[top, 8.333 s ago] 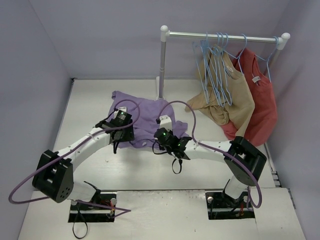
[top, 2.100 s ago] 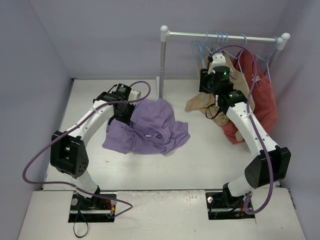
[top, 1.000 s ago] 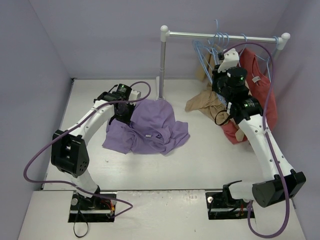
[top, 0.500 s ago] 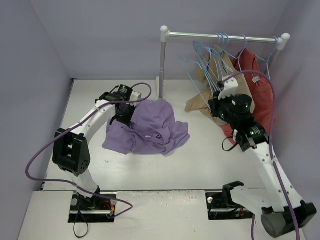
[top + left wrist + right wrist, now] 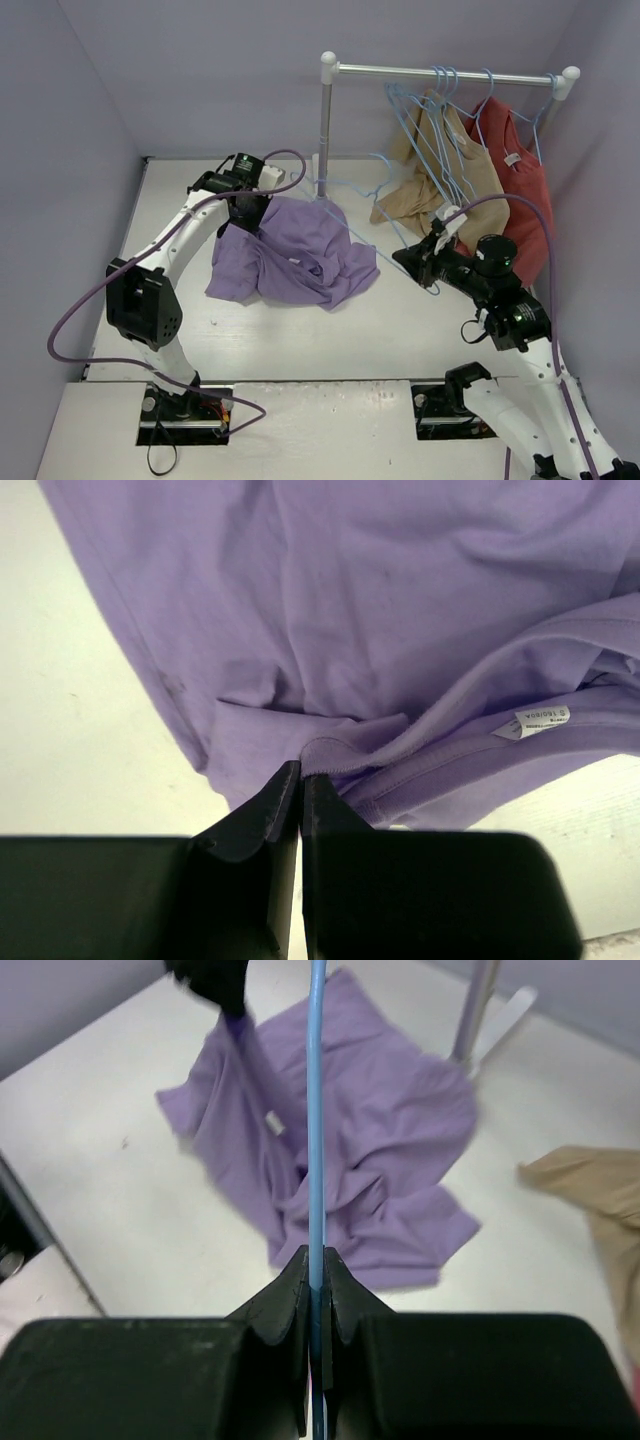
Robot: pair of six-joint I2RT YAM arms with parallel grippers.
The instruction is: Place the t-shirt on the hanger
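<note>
The lavender t-shirt lies crumpled on the white table, its collar and white label facing up. My left gripper is at the shirt's far left edge, shut on a fold of the collar. My right gripper hovers just right of the shirt, shut on a thin light-blue wire hanger that reaches out over the cloth. In the right wrist view the hanger runs straight up from the closed right gripper, with the t-shirt below it.
A clothes rack stands at the back, with a metal post and rail. Several blue hangers, a tan shirt and a red shirt hang on it. Purple walls close in both sides.
My right arm has pulled a hanger off the rail and swung it down and left toward the t-shirt. The left gripper has closed on the collar and has risen a little.
</note>
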